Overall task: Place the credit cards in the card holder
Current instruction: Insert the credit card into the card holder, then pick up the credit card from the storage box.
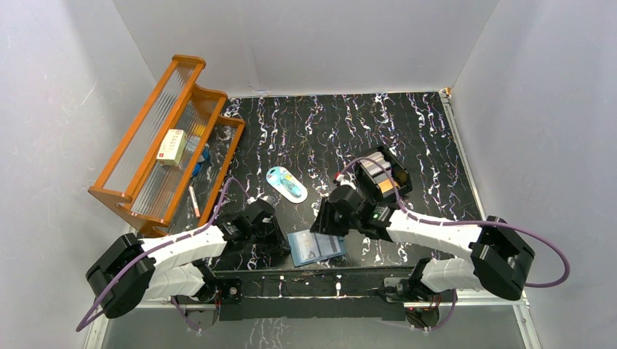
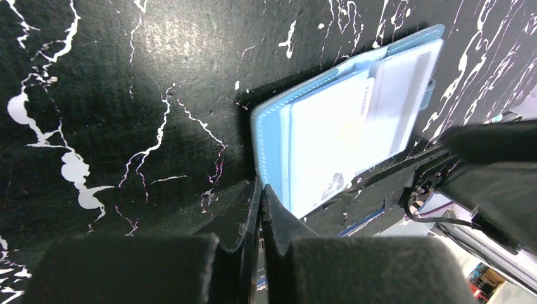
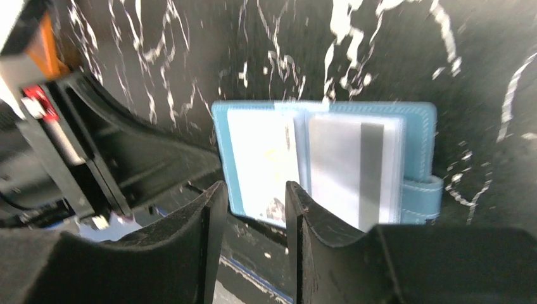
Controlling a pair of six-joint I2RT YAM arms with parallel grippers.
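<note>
The card holder (image 1: pixel 315 247) lies open and flat at the near edge of the table (image 1: pixel 327 123), between the 2 arms and just beside the black mounting rail (image 1: pixel 313 276). Its near border runs along that edge; whether it overhangs cannot be told. A pale card (image 3: pixel 263 158) sits in its left pocket and a grey striped card (image 3: pixel 354 171) in its right one.

The left gripper (image 2: pixel 261 193) has its fingers pressed together with nothing seen between them, its tip just beside the holder's left near corner. The right gripper (image 3: pixel 252 193) hangs over the holder's far side with its fingers spread, and the left page shows through the gap.

More credit cards (image 1: pixel 376 171), grey and orange, stand in a black box (image 1: pixel 404 178) to the far right of the holder, just beyond the right wrist. A light-blue oval item (image 1: pixel 286 182) lies far of the holder, apart from it. Bare black surface with white marbling runs from there to the far wall (image 1: pixel 305 43). White walls close the left, far and right sides. A wooden rack (image 1: pixel 149 145) holding a cream box (image 1: pixel 173 147) leans along the left wall.
</note>
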